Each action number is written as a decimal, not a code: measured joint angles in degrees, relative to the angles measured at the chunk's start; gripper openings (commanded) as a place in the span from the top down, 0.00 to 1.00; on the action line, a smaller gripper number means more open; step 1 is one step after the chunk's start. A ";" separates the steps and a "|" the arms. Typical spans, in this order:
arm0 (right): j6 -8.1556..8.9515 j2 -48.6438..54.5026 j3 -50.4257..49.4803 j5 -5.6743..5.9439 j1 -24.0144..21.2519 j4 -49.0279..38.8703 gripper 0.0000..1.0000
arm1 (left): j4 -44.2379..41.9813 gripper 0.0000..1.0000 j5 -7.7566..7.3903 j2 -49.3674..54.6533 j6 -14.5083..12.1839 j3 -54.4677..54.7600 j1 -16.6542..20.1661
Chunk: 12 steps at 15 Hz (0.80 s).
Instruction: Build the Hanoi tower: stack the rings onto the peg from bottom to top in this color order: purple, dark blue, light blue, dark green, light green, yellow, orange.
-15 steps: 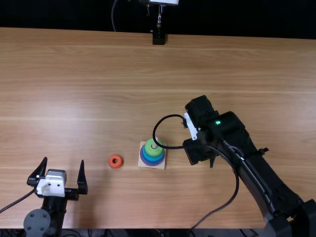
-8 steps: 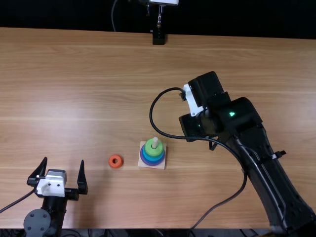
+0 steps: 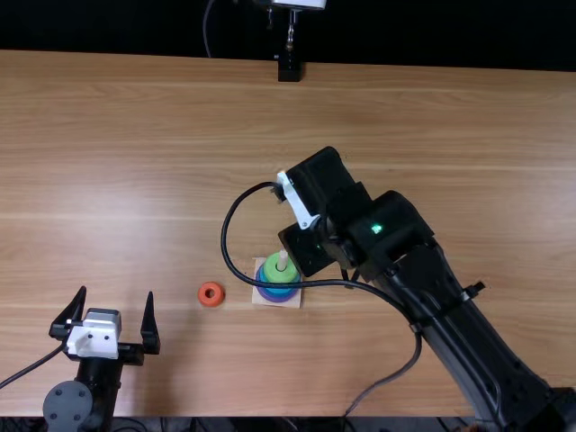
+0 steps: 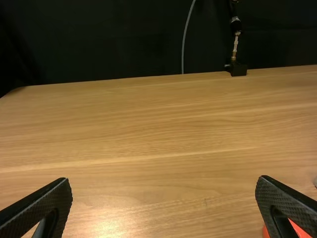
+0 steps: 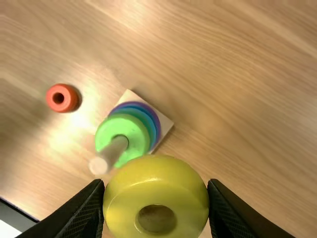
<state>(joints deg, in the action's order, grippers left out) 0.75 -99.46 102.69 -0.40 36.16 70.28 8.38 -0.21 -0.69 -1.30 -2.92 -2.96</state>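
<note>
Light brown tabletop [image 3: 135,135] with long streaks of wood grain and a soft patch of glare toward the left; dark backdrop [image 3: 432,31] beyond the far edge; at that edge, near the middle, a small black block [image 3: 289,70] with an upright metallic rod [image 3: 291,31] above, and a pale piece [image 3: 301,4] higher up, partly cut off; just left of the rod, a thin grey cable [image 3: 206,27], hanging in a slight curve.
</note>
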 measured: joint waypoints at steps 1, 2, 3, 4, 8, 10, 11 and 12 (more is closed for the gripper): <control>0.04 -0.79 0.48 -0.04 0.70 -0.02 1.00 | 0.02 0.00 0.00 0.00 0.02 0.00 0.00; 0.02 -1.20 0.50 -0.07 1.51 -0.09 1.00 | 0.00 0.00 -0.02 0.02 0.00 0.00 0.02; 0.02 -1.38 0.55 -0.04 2.03 -0.04 1.00 | 0.02 0.00 -0.02 0.00 -0.02 0.00 0.02; 0.02 -1.42 0.61 -0.07 2.12 -0.02 1.00 | 0.00 0.00 -0.02 0.00 0.00 0.00 0.02; 0.07 -1.42 1.88 -0.04 3.13 0.02 1.00 | -0.02 0.00 -0.04 0.00 0.00 0.00 0.02; 0.07 -1.42 1.88 -0.04 3.45 0.00 1.00 | 0.00 0.00 -0.02 0.00 0.00 0.00 0.02; 0.07 -1.42 1.88 -0.02 3.61 0.04 1.00 | 0.00 0.00 -0.04 0.00 0.00 0.00 0.02; 0.09 -1.42 1.88 -0.02 3.82 0.02 1.00 | 0.00 0.00 -0.02 0.00 0.00 0.00 0.02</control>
<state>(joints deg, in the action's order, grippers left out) 0.84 -100.88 104.57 -0.43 39.99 70.30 8.38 -0.23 -0.69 -1.30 -2.92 -2.94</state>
